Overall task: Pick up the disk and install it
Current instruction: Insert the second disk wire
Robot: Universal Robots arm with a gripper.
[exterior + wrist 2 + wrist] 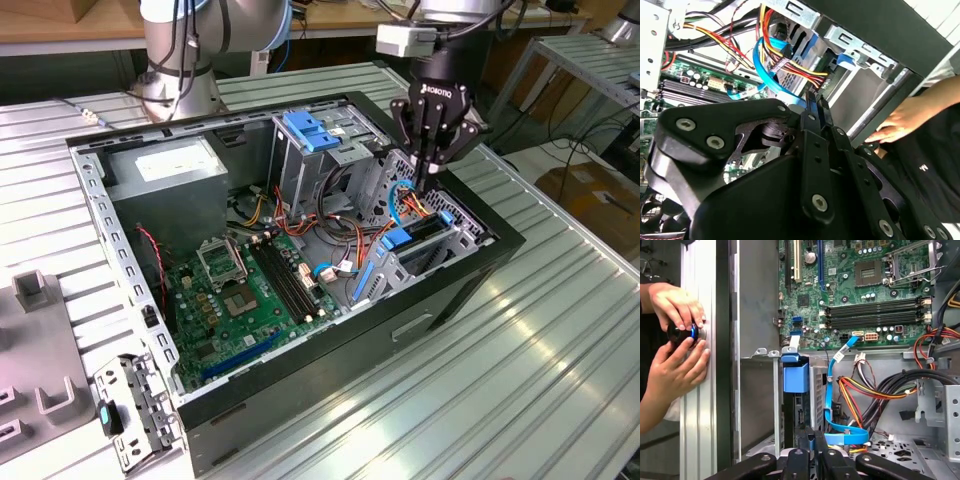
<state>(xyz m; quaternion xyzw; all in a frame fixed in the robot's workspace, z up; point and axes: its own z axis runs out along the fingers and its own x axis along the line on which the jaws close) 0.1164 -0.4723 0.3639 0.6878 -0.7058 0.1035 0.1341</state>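
Inside drive cage [425, 245] | disk [425, 228] seated, just below gripper [432, 172] | jaws closed on blue cable

open computer case [440, 290] lies on the ribbed metal table [520, 380].

One computer case [470, 270], one motherboard [250, 290], two hands [677, 302], one pincer [430, 170].
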